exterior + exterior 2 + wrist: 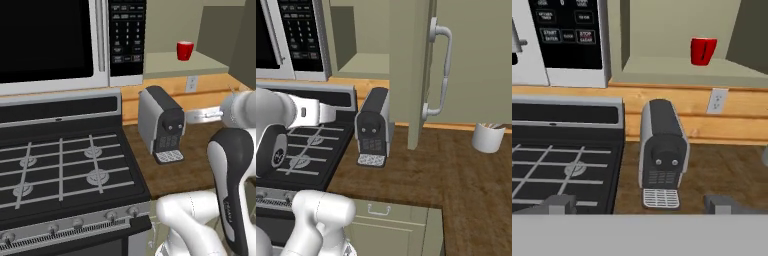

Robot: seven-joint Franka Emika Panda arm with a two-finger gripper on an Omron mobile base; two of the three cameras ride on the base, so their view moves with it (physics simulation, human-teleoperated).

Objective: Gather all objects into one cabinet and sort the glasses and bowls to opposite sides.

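The small red cup point(703, 51) stands upright on the bottom shelf of the open sage-green wall cabinet point(677, 70), toward the shelf's right side, to the right of the microwave point(55, 42). The tool point(639, 204) has its jaws wide apart with nothing between them; it hangs well above the bench point(722, 172), near side, well apart from the cup, which sits higher and farther back, a little to the right. A grey coffee machine point(662, 152) stands on the bench between them, just right of the stove point(60, 170). The cabinet door point(421, 70) is swung open, and a white utensil pot point(488, 137) stands at the far right.
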